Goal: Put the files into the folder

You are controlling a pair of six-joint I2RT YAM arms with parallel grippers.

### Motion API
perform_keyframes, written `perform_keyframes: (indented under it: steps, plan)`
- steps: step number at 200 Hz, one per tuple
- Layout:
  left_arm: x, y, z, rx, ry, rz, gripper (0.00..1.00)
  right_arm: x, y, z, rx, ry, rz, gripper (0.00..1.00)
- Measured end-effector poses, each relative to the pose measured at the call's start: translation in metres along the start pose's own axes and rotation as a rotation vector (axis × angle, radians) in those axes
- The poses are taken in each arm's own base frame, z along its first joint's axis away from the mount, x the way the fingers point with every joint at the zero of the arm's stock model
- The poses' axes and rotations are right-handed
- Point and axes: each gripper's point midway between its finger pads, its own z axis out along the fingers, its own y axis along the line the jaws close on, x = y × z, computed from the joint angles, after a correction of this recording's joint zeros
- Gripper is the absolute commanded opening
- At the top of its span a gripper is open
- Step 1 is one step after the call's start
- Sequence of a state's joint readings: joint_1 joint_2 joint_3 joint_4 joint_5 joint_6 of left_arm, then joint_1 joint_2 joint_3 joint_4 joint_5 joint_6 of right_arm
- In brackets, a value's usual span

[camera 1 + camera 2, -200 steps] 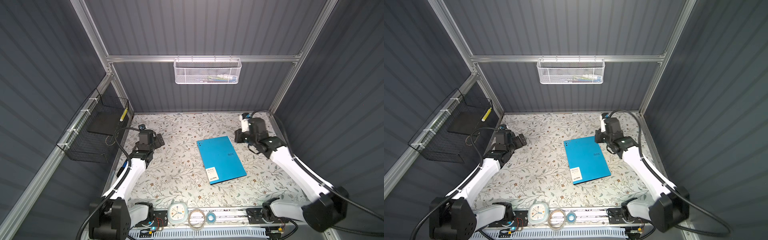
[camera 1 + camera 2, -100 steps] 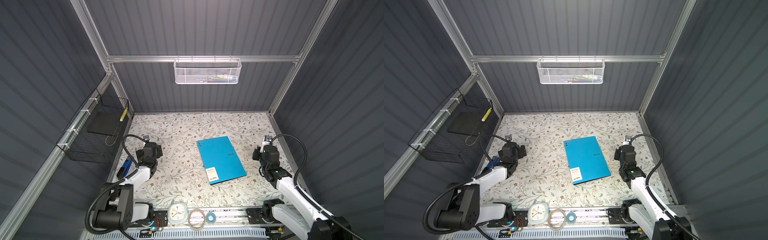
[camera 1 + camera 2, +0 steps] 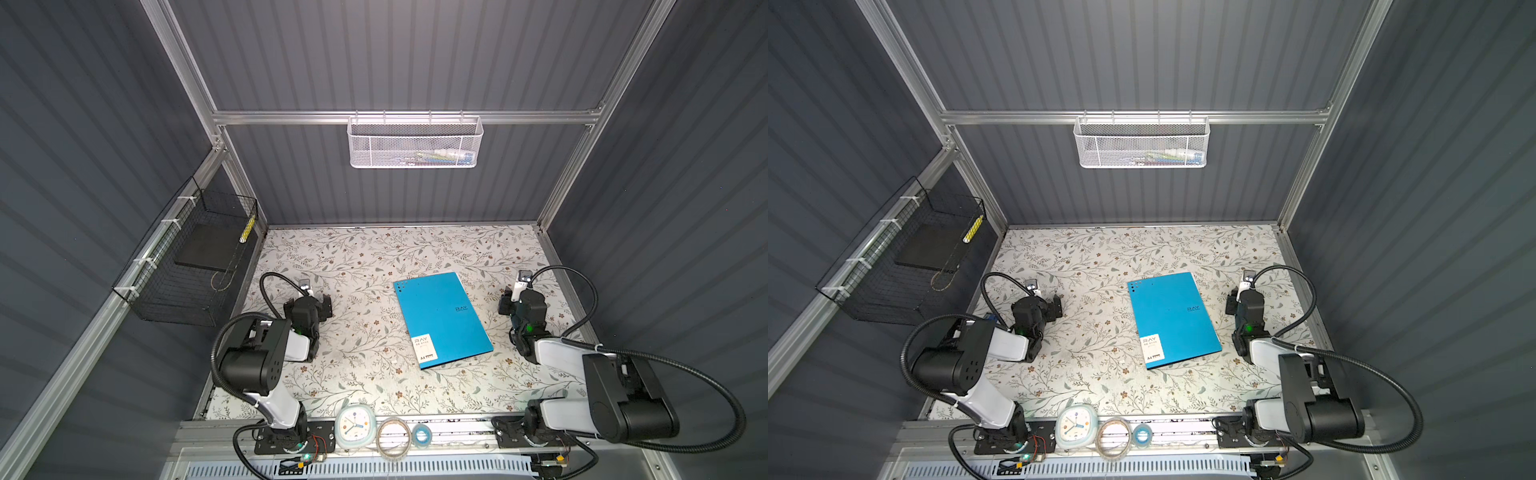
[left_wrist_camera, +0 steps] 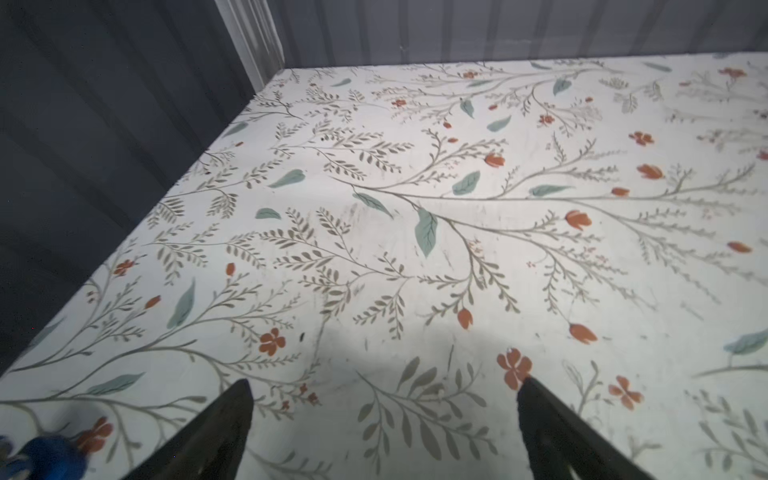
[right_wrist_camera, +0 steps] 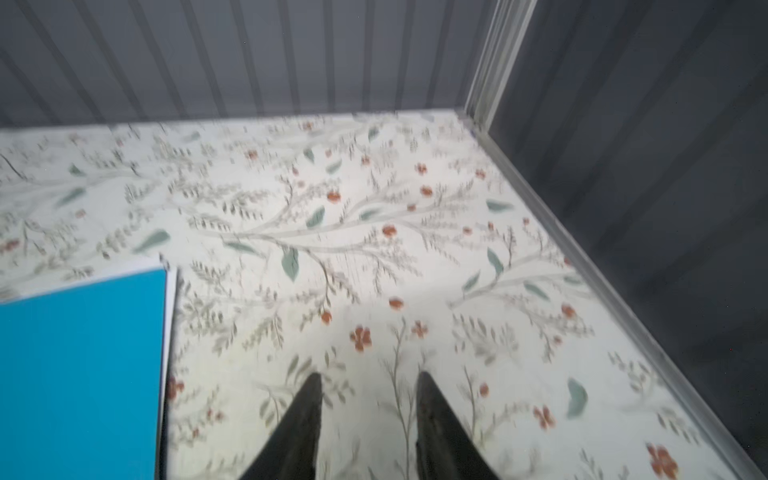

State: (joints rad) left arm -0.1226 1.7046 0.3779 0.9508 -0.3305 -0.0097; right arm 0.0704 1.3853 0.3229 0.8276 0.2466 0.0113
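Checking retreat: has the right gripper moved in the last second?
Yes. The right gripper has drawn back from the folder's far right corner, rightward and toward the front, and now sits apart from the folder.

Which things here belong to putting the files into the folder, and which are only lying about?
Belong to the job:
- folder, lying closed
- files, only white edges showing under its cover

Just lying about:
- clock
- tape roll
- small blue roll
- white mesh basket
- black wire basket
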Motion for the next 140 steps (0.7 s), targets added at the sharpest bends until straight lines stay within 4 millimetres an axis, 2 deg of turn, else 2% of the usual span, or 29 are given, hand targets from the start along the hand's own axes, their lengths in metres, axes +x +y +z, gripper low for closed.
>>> perform_keyframes:
  steps: [4,14,24,36,47,74,140]
  plan:
    - [0.002,-0.001,0.002,0.002,0.012,0.005,1.00,0.002,-0.001,0.000,-0.004,-0.006,0.008,0.54]
    - [0.001,-0.003,0.006,0.013,0.023,0.008,0.99,0.008,-0.006,-0.002,-0.011,-0.012,0.020,0.82]
    - [-0.007,-0.004,0.010,0.021,0.007,0.001,0.99,0.013,-0.015,0.000,0.007,-0.019,0.040,0.98]
    - [-0.017,-0.003,0.014,0.025,-0.015,-0.009,0.99,0.021,-0.020,0.002,0.017,0.008,0.045,0.99]
    - [-0.022,-0.003,0.015,0.028,-0.027,-0.013,0.99,0.016,-0.019,0.004,0.010,-0.005,0.054,0.99]
    - [-0.021,-0.003,0.015,0.032,-0.022,-0.014,0.99,0.005,-0.016,0.005,-0.006,-0.041,0.067,0.99]
    - [-0.021,-0.005,0.015,0.040,-0.022,-0.013,0.99,0.002,-0.015,0.006,-0.011,-0.049,0.069,0.99]
